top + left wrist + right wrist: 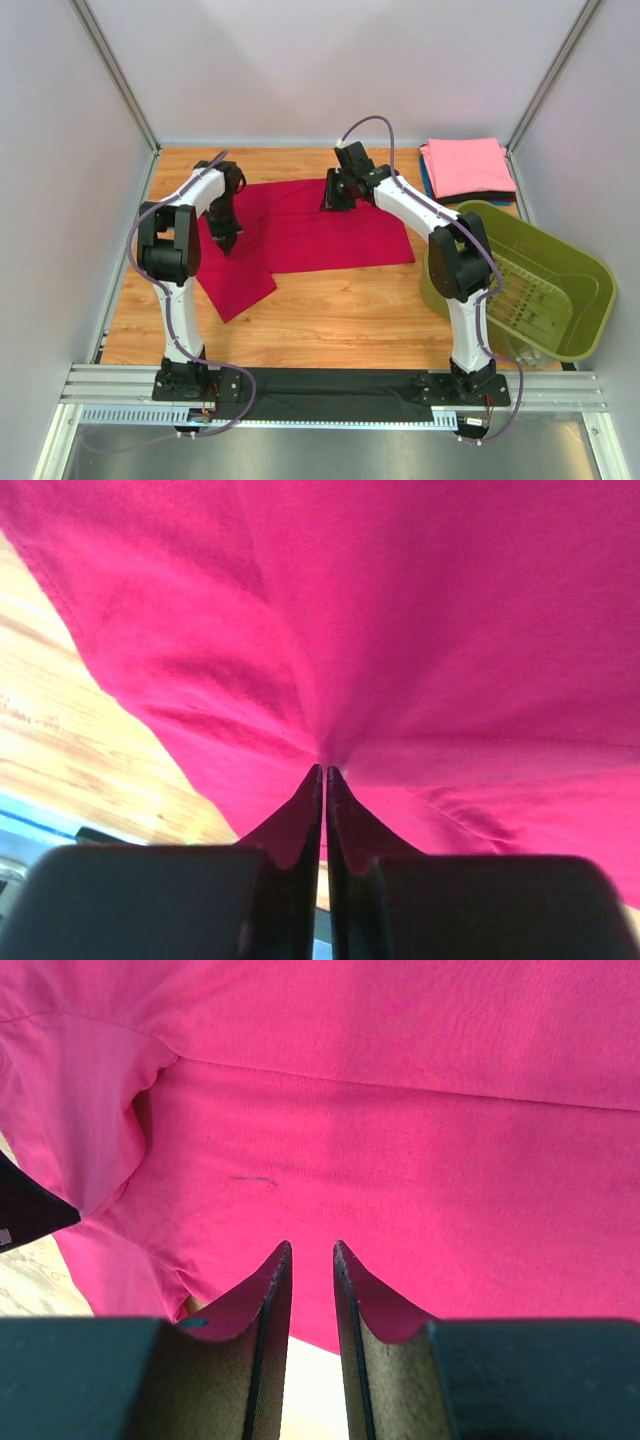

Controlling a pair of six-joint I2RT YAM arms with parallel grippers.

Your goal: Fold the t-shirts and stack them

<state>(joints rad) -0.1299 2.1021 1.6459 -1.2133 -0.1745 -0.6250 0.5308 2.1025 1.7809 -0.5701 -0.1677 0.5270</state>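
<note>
A crimson t-shirt [320, 235] lies spread across the wooden table, with one flap reaching toward the front left. My left gripper [226, 243] sits at the shirt's left side. In the left wrist view the left gripper [325, 770] is shut on the shirt [450, 630], and creases fan out from its tips. My right gripper [335, 203] hovers at the shirt's far edge. The right wrist view shows the right gripper [311, 1250] open, with nothing between its fingers and the red cloth [400, 1140] below. A folded stack topped by a pink t-shirt [465, 168] sits at the back right.
An olive-green plastic basket [548, 240] stands at the right, close beside the right arm. Blue and black folded layers [490, 197] show under the pink square. Bare wooden table [340, 310] lies in front of the red shirt. Grey walls enclose the table.
</note>
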